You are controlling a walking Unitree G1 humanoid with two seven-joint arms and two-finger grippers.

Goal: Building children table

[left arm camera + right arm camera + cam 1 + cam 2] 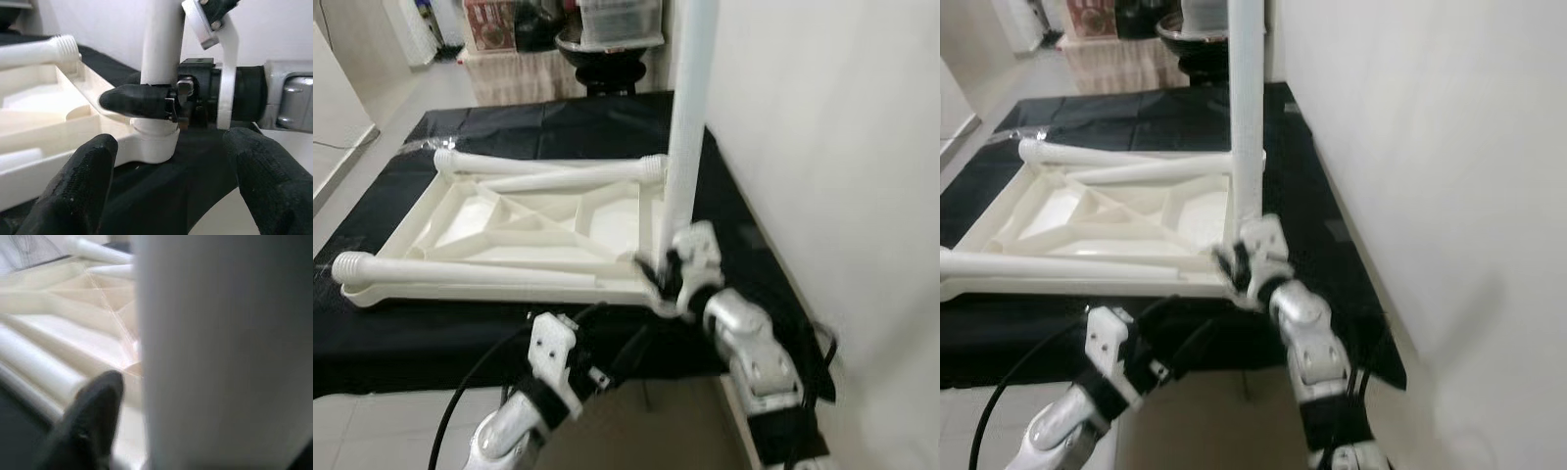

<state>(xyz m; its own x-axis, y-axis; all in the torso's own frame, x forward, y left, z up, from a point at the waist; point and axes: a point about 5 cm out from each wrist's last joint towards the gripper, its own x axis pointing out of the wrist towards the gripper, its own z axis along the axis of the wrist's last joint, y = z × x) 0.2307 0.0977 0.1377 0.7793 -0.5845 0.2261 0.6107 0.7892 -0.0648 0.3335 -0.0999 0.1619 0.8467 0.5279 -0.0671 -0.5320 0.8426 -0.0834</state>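
Observation:
A white plastic table top point(460, 211) lies upside down on a black cloth point(411, 338). One white leg point(690, 117) stands upright in the socket point(151, 144) at its near right corner. My right gripper point(666, 269) is open around this leg just above the socket, one black finger point(137, 100) wrapping its base. In the right wrist view the leg point(220, 352) is very close beside a finger point(98, 411). Another leg point(460, 272) lies along the near edge, and two more point(568, 176) lie at the far edge. My left gripper point(168, 161) is open, low and just in front of the socket, holding nothing.
A white wall point(822, 147) runs close along the right of the upright leg. Boxes and a dark round stand point(607, 49) sit beyond the cloth at the back. Black cables point(480, 372) loop by my left arm at the cloth's front edge.

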